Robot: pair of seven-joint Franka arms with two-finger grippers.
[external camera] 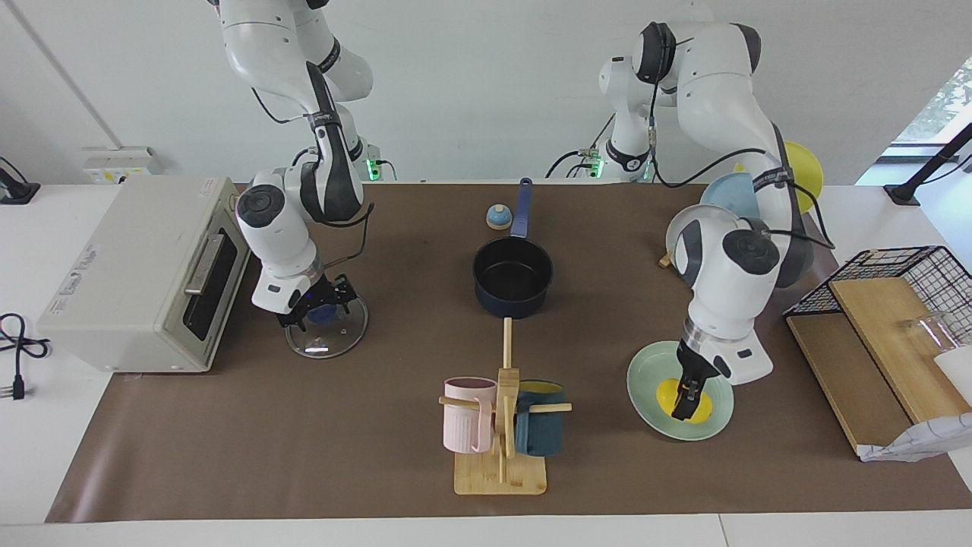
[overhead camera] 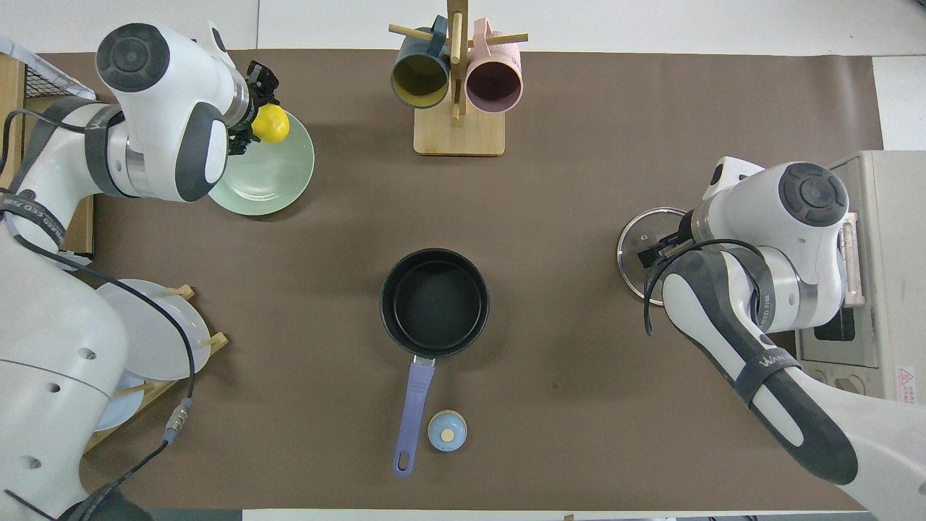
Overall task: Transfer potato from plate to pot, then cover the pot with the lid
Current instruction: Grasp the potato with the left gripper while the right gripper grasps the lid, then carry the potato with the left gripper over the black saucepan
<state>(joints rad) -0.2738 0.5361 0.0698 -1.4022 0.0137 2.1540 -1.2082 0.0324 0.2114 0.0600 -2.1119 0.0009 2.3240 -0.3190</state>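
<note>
The yellow potato (external camera: 668, 395) (overhead camera: 273, 124) is held above the mint-green plate (external camera: 645, 380) (overhead camera: 282, 174) toward the left arm's end of the table. My left gripper (external camera: 687, 399) (overhead camera: 249, 123) holds the potato and is lifting it. The navy pot (external camera: 512, 304) (overhead camera: 434, 300) stands empty at mid table, its handle pointing toward the robots. The glass lid (external camera: 330, 342) (overhead camera: 633, 246) lies flat in front of the toaster oven. My right gripper (external camera: 323, 308) (overhead camera: 655, 253) is down at its blue knob.
A toaster oven (external camera: 144, 273) (overhead camera: 890, 253) stands at the right arm's end. A mug rack (external camera: 501, 425) (overhead camera: 457, 87) stands farther from the robots than the pot. A bell (external camera: 498, 217) (overhead camera: 447, 430) sits beside the pot's handle. Upright plates (external camera: 729, 197) and a wire basket (external camera: 896, 304) stand near the left arm.
</note>
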